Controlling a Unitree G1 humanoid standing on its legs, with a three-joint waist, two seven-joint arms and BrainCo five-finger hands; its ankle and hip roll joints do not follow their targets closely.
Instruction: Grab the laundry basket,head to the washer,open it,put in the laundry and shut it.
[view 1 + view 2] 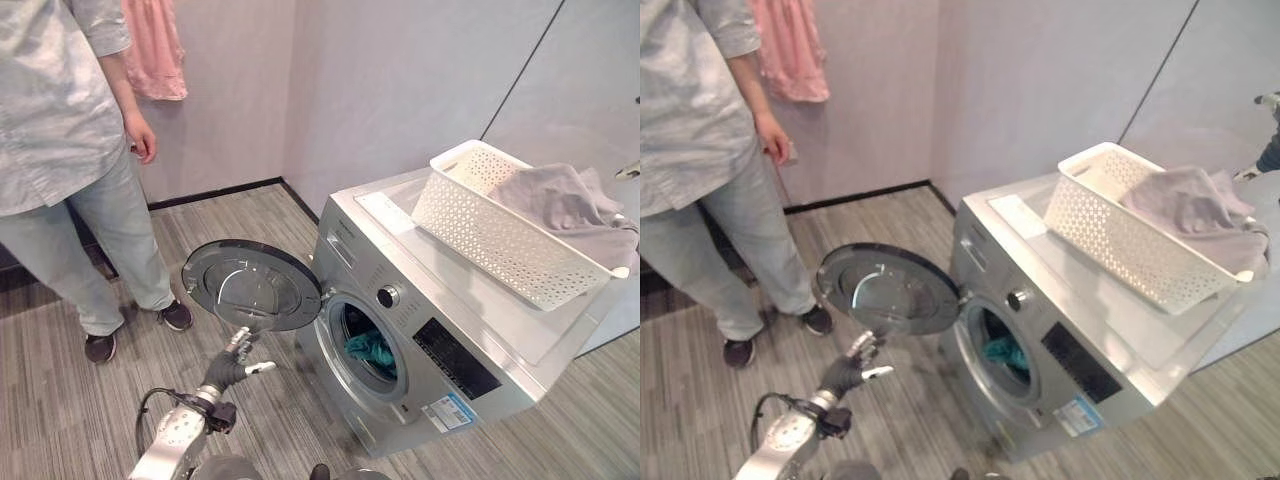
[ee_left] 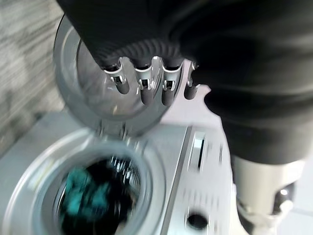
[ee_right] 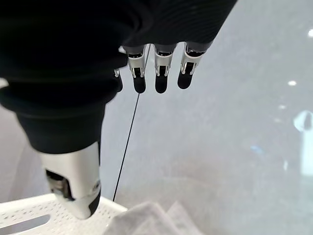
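Grey laundry (image 1: pixel 575 205) remains in basket (image 1: pixel 480 235) atop washer (image 1: pixel 400 330); door (image 1: pixel 250 285) open. Left hand (image 1: pixel 232 362) and right hand (image 3: pixel 156 73): fingers relaxed, apparently empty. Next: load drum.

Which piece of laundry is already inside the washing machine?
The teal cloth in the drum of the open washer. The grey laundry lies in the white basket on top.

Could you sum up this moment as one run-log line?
washer door open | teal garment in drum | laundry basket atop washer | left hand open | right hand open
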